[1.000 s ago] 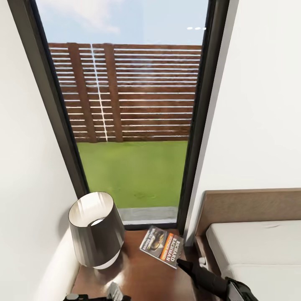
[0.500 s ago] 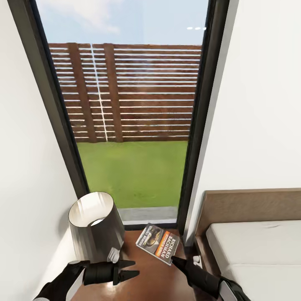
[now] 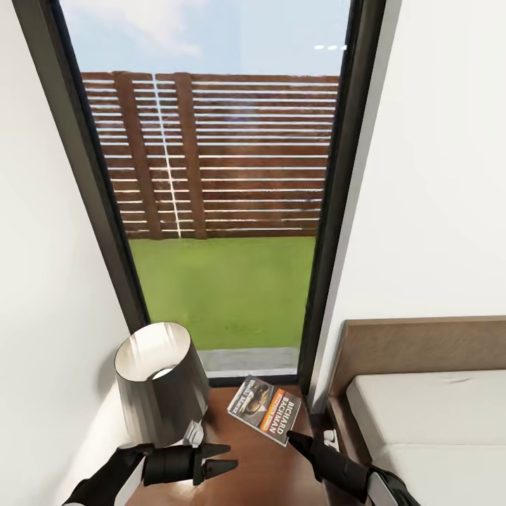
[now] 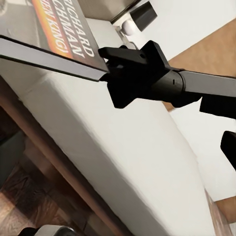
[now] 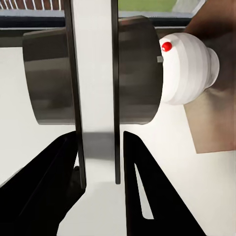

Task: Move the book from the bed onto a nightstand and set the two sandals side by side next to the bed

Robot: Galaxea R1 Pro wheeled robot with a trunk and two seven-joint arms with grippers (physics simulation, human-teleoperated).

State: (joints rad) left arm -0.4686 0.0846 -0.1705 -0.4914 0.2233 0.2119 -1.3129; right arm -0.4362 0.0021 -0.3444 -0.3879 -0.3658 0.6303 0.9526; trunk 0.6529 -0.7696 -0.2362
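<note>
The right gripper (image 3: 295, 439) is clamped on the near edge of the book (image 3: 266, 409), which it holds just above the nightstand (image 3: 242, 453) as it did half a second ago. The left gripper (image 3: 219, 457), fingers slightly apart and holding nothing, has edged a little toward the book since then. A grey lamp (image 3: 161, 383) stands at the nightstand's far left corner; the bed (image 3: 429, 414) lies alongside.

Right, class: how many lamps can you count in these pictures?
2. One lamp stands on the nightstand, left of the book held by the right gripper, the other beyond the bed. Others may be hidden.
</note>
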